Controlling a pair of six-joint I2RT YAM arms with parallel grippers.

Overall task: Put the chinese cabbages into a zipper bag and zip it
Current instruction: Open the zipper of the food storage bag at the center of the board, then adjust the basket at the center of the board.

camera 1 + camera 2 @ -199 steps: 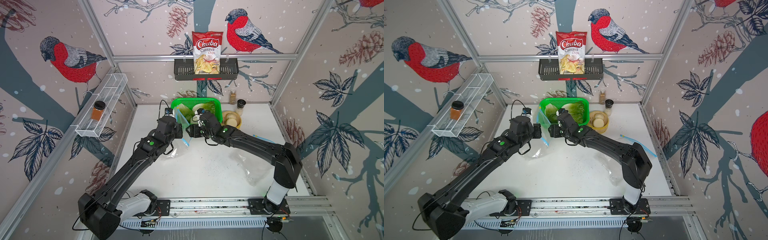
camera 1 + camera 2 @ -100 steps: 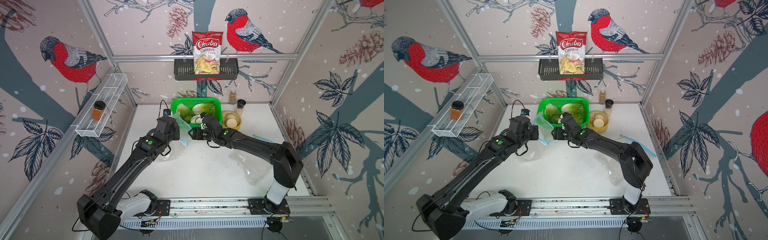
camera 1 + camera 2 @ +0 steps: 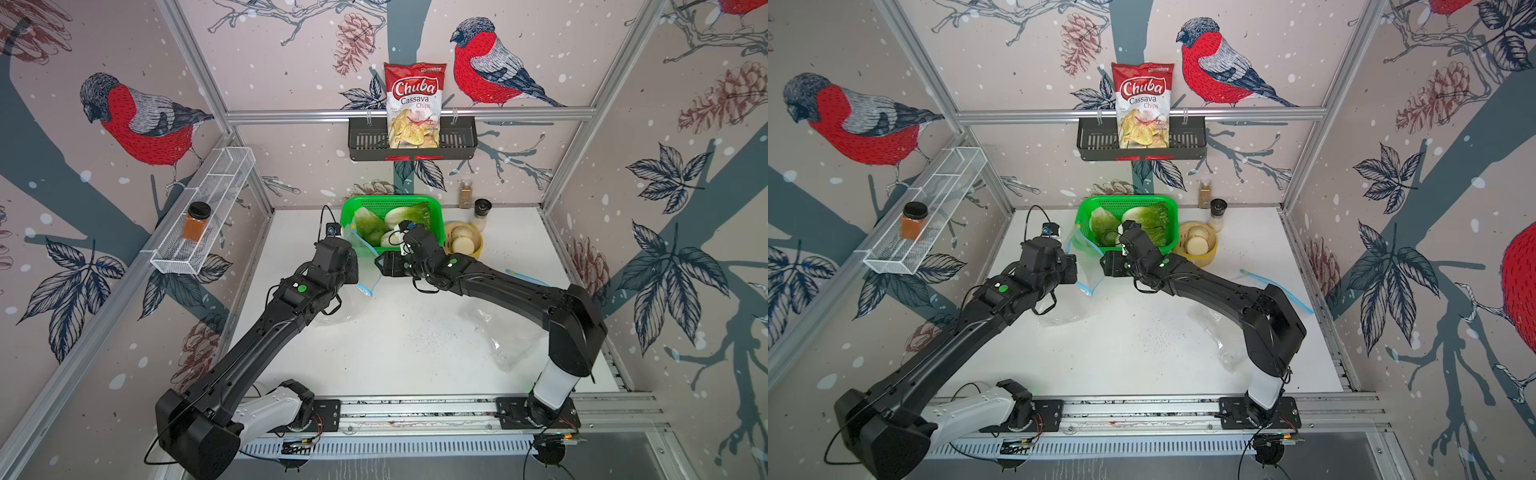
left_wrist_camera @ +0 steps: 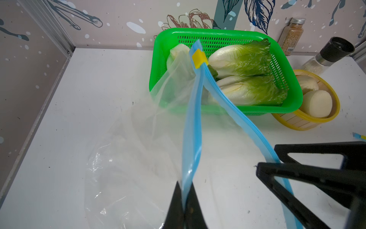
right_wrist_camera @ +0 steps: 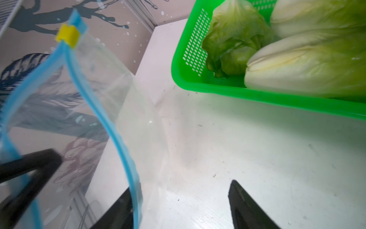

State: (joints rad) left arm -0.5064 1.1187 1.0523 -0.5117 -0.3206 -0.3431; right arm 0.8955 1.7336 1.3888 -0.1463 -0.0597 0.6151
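All three cabbages [image 4: 250, 91] lie in the green basket [image 4: 257, 110]. Two rest side by side along its long side, with white ribbed stalk ends toward the bag end of the basket and crinkled green leaves toward the end by the yellow bowl [image 4: 316, 123]. The third head [image 5: 231, 37] lies across the basket at the bag end, its leafy tip toward the front wall. The basket is stiff plastic with perforated walls.

The zipper bag [image 4: 128, 158] — thin clear film, slack and creased — stands just beside that end of the basket with its mouth parted. Its body spreads on the white table [image 4: 79, 89] in front of the basket. Its blue zip strip [image 4: 191, 138] runs away from the basket, with the square yellow slider [image 4: 199, 59] at the basket end.

The left gripper [image 4: 185, 187] is pinched tight on one blue lip. The right gripper [image 5: 180, 190] gapes wide, holding nothing — one finger [image 5: 120, 212] lies against the other lip, and the second stands clear.
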